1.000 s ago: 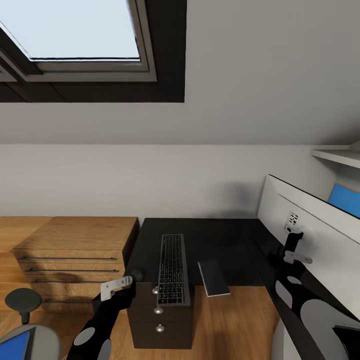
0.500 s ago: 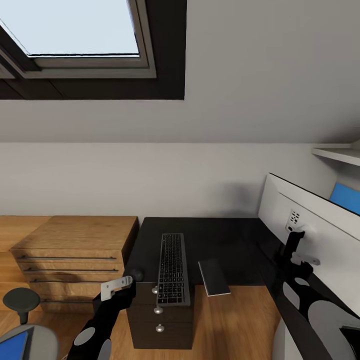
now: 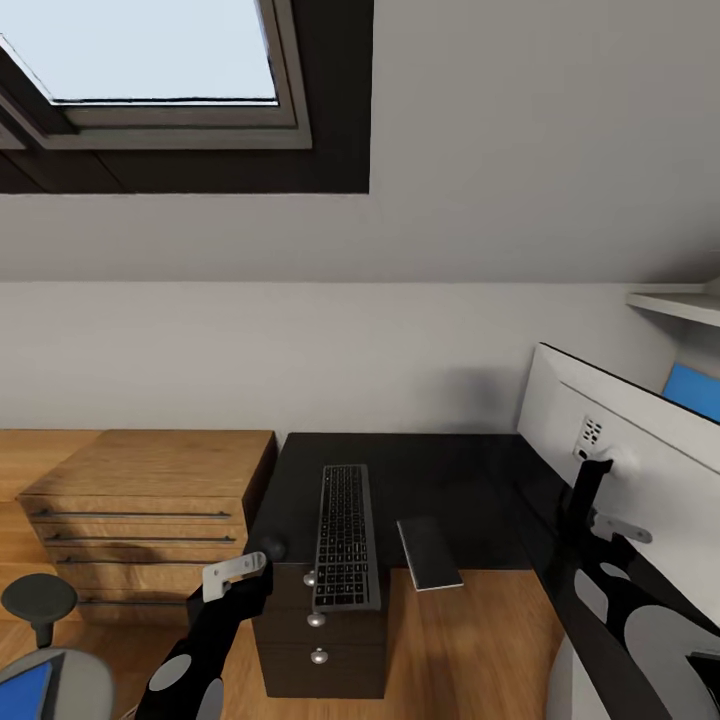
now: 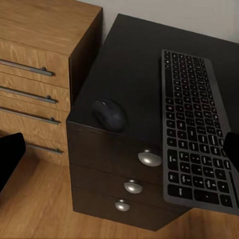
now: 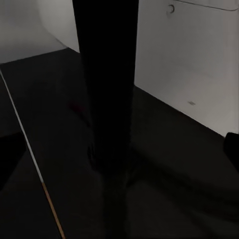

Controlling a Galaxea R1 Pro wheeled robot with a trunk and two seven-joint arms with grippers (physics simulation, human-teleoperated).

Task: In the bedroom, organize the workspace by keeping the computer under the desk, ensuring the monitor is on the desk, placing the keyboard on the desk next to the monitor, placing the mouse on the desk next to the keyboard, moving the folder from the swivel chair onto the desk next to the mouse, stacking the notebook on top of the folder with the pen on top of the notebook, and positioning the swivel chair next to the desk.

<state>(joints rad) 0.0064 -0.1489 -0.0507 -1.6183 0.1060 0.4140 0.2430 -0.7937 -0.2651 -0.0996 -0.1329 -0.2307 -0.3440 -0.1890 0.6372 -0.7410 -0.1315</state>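
The bedroom's skylight (image 3: 150, 60) is cut off by the head view's upper left edge. Below it the glossy black table (image 3: 450, 480) meets a light wooden dresser (image 3: 150, 500). The monitor (image 3: 640, 470) stands on the table at the right, its pale back showing, its far end cut off; its black stand (image 5: 105, 84) is close before the right jaws (image 3: 620, 525), and I cannot tell whether they are open. The swivel chair (image 3: 50, 660) is mostly out of frame, a corner of the blue folder (image 3: 22, 690) on its seat. The keyboard (image 3: 346, 537) overhangs the drawer unit (image 4: 124, 169); a dark notebook (image 3: 428, 553) juts past the table edge. The mouse (image 4: 108, 114) sits at the table corner. The left jaws (image 3: 235, 573) hover spread apart before the drawers, holding nothing.
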